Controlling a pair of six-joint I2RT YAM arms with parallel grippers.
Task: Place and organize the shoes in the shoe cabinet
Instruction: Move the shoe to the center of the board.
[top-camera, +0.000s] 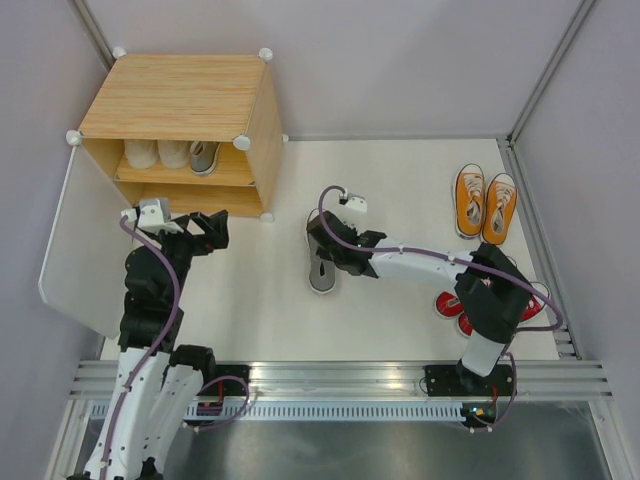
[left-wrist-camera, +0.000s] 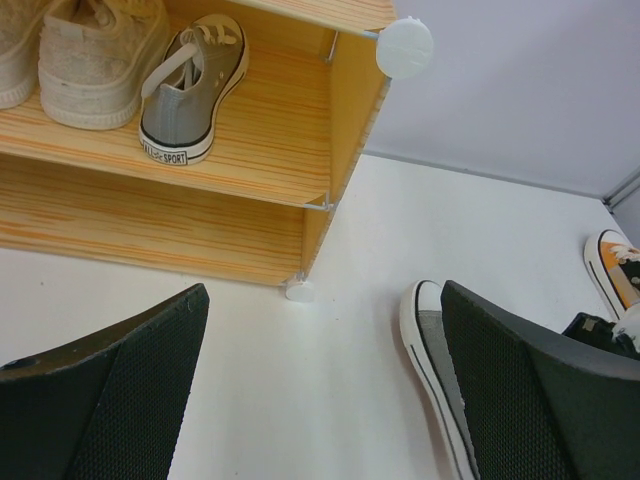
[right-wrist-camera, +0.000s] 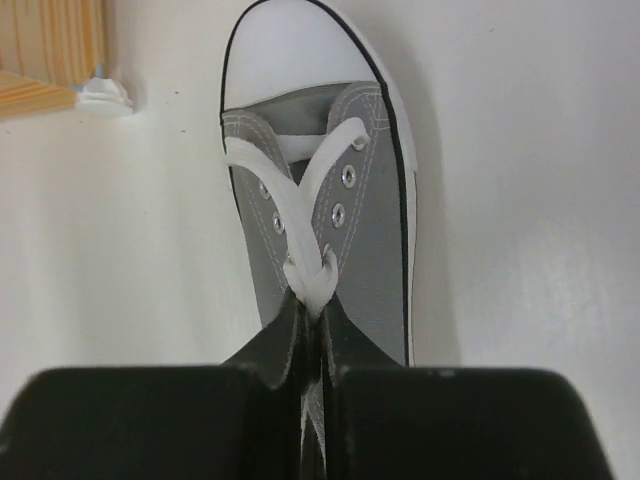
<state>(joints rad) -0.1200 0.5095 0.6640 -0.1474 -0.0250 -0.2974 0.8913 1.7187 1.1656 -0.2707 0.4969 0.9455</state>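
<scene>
On the white floor right of the shoe cabinet lies a grey sneaker, toe pointing away from the arms' bases. My right gripper is shut on its tongue and white laces near the opening. The matching grey sneaker stands on the cabinet's middle shelf beside a cream pair. My left gripper hangs open and empty in front of the cabinet's lower right corner. An orange pair sits at the far right. A red pair is half hidden under the right arm.
The cabinet's white door panel stands swung open at the left, beside the left arm. Grey walls close in the white floor on three sides. A metal rail runs along the near edge.
</scene>
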